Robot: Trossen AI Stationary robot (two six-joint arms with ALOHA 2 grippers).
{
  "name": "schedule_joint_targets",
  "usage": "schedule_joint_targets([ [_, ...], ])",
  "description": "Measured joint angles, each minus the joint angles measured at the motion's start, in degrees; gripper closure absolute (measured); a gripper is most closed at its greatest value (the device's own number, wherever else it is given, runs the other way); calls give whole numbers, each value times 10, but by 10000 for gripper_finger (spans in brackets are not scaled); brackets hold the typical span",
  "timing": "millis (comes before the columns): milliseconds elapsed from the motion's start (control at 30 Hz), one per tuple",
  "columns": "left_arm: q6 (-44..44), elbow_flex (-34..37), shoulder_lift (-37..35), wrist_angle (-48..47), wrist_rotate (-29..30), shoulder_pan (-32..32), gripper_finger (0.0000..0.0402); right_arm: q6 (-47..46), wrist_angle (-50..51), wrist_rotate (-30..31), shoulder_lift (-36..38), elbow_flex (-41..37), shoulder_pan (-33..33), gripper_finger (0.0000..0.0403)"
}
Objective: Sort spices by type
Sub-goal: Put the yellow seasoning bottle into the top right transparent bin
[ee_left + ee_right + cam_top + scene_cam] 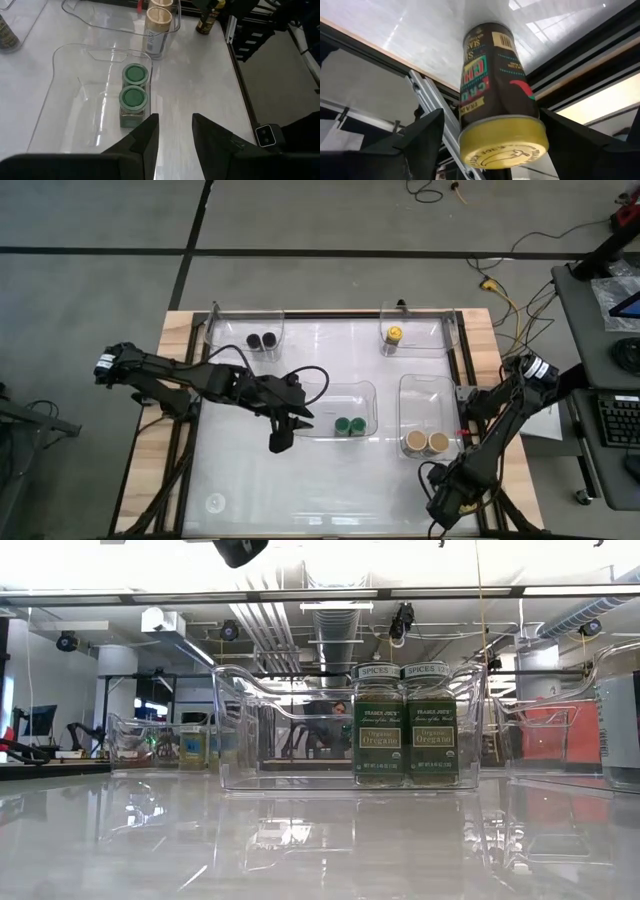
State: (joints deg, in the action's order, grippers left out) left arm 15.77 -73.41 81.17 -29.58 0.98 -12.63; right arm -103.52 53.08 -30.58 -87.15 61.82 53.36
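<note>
My right gripper (491, 112) is low at the table's near right corner (445, 505), open. Its fingers stand on either side of a dark jar with a yellow lid (495, 85), whose lid faces the wrist camera and whose base rests on the table by its right edge (207, 20). A gap shows beside one finger. My left gripper (174, 135) hovers mostly closed and empty above the table (280, 442), just left of the middle tray holding two green-lidded jars (134, 87). The arm hides most of the jar at my right gripper in the high view.
Clear trays stand on the white table. The far left tray holds two black-lidded jars (262, 340), the far right one a yellow-lidded jar (395, 334), the right one two tan-lidded jars (427, 442). The green pair shows in the low view (405, 725). A metal rail (427, 95) runs along the table's right edge.
</note>
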Motion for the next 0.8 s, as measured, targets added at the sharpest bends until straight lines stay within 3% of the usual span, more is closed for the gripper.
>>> schedule_joint_targets([
  [433,-1,0,-2,-25,0,-12,300,0,-3,-14,0,0,0,177],
  [600,0,0,-16,-45,-1,-25,300,1,-11,-13,0,8,-1,179],
  [800,4,0,-41,-50,-1,-35,300,31,-13,-4,0,92,-25,176],
])
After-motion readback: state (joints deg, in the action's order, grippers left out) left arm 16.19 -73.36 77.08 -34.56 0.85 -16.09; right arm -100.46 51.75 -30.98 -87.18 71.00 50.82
